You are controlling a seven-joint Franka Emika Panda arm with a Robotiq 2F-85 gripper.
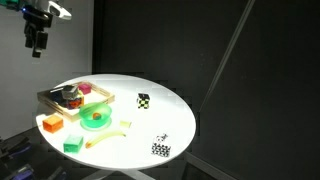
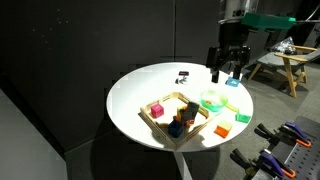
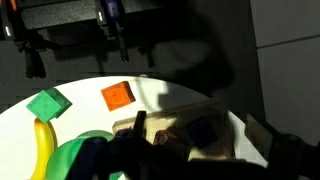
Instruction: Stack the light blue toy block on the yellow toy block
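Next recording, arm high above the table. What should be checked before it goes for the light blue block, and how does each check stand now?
1. The gripper is empty, jaws apart: ok.
2. The light blue toy block is found, lying on the table well away from a checkered cube: ok.
3. The yellow toy block has nothing on top: ok.
4. The light blue toy block shows in the wrist view: not ok; that view shows the orange block and green block instead.
5. There is finger room between the light blue toy block and the checkered cube: ok.
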